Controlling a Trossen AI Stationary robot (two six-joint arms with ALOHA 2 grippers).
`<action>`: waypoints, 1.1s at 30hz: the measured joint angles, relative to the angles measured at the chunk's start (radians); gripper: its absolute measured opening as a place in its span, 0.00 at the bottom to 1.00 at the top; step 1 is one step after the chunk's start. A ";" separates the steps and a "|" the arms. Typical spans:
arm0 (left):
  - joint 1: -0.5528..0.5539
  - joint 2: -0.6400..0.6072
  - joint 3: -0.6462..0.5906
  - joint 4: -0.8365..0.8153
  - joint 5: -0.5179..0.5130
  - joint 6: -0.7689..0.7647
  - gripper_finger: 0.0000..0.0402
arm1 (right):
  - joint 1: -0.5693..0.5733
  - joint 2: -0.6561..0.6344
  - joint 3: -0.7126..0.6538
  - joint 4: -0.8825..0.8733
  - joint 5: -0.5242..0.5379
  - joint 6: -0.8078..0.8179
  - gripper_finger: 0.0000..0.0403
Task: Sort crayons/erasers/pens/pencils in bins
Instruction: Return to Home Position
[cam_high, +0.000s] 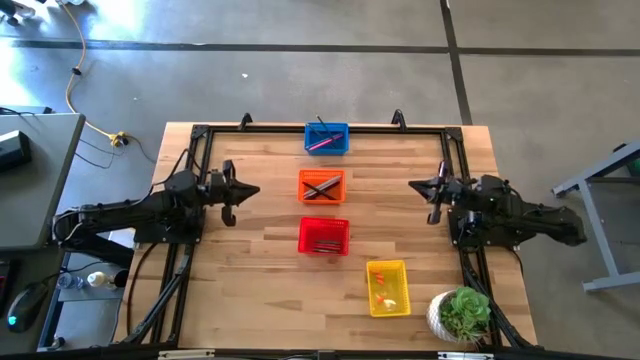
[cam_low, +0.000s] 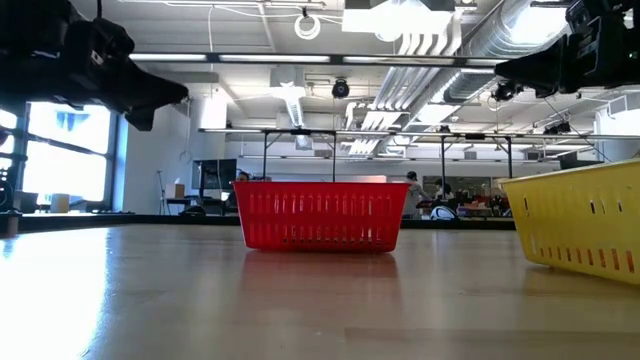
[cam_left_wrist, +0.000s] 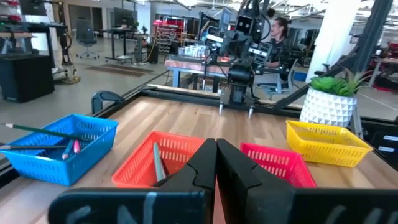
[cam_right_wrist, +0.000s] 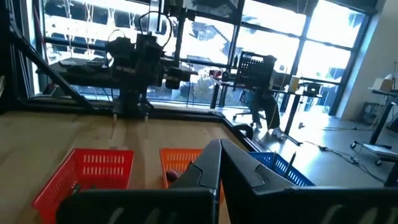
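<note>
Four mesh bins stand on the wooden table: the blue bin (cam_high: 326, 138) at the far edge with a pink pen and a dark pencil, the orange bin (cam_high: 321, 186) with dark sticks, the red bin (cam_high: 323, 236) with thin sticks, and the yellow bin (cam_high: 388, 287) with tiny orange-red erasers. My left gripper (cam_high: 250, 191) is shut and empty, raised at the table's left. My right gripper (cam_high: 416, 184) is shut and empty, raised at the right.
A potted plant in a white pot (cam_high: 460, 316) stands at the table's near right corner. A black frame (cam_high: 200, 135) runs along the table's edges. Bare wood lies between the bins and each gripper.
</note>
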 joint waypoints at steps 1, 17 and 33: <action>-0.004 -0.012 0.000 -0.011 0.000 0.001 0.00 | 0.000 -0.024 0.000 -0.015 0.000 0.000 0.00; -0.018 -0.220 0.002 -0.237 -0.006 -0.018 0.00 | 0.000 -0.045 -0.032 -0.010 0.031 0.027 0.00; -0.022 -0.346 0.002 -0.312 -0.115 0.032 0.00 | 0.015 -0.040 -0.121 0.064 0.134 0.007 0.00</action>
